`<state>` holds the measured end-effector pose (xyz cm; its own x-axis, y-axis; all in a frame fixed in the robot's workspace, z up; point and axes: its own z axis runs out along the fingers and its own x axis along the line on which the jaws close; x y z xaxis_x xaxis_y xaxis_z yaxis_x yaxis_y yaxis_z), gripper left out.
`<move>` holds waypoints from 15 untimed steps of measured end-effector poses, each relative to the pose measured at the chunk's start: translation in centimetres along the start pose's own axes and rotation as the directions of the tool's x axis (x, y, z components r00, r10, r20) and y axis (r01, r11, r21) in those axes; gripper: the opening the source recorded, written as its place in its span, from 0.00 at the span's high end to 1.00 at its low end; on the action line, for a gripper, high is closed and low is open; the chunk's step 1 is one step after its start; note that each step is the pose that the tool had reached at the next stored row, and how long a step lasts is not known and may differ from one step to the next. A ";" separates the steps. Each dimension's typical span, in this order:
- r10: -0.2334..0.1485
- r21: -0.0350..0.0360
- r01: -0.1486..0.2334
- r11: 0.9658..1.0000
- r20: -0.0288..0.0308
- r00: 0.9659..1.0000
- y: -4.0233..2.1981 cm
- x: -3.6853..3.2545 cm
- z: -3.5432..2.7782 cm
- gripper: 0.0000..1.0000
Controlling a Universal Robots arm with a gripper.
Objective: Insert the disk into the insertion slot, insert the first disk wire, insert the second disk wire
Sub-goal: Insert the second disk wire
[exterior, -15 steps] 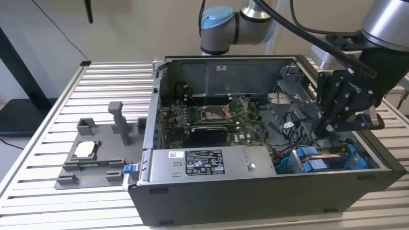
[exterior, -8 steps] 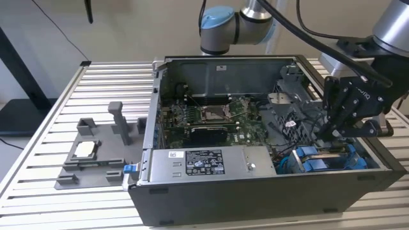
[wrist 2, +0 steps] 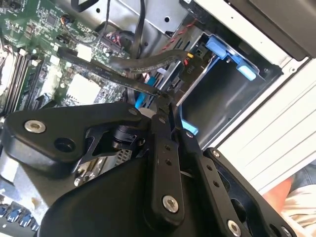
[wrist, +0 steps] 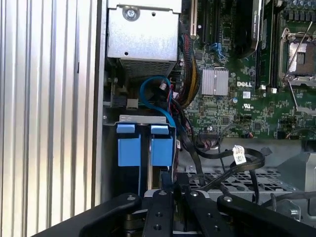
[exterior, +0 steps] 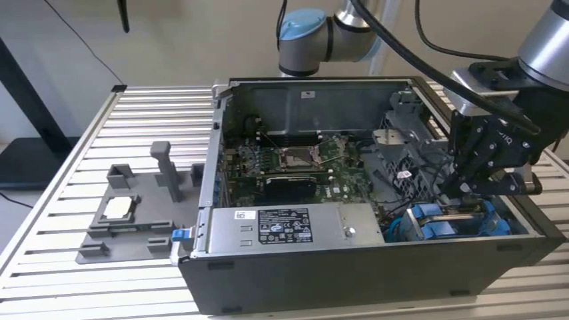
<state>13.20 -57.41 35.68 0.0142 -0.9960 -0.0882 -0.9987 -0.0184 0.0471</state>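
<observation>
- The gripper hovers just above the insertion slot, fingers pinched nearly together on a dark cable end.
- Judged: a wire-insertion step; next calls for fine alignment.

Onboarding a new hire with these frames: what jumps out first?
The open computer case on the slatted table, with its green motherboard and the silver power-supply box along the near wall. Then the black pincer reaching into the corner at the exterior view's right, just above the bright blue frame tabs in the drive bay. The grey jig with upright posts sits outside, at the exterior view's left.
</observation>
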 end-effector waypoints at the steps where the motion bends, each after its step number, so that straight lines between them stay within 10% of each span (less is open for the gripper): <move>1: 0.006 0.001 -0.006 1.000 0.001 1.000 -0.01 0.03 0.07 0.84; 15: 0.026 -0.017 -0.026 1.000 0.003 1.000 -0.94 0.65 0.66 0.84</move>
<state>14.12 -57.98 34.92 -0.0119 -0.9959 -0.0899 -0.9978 0.0060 0.0659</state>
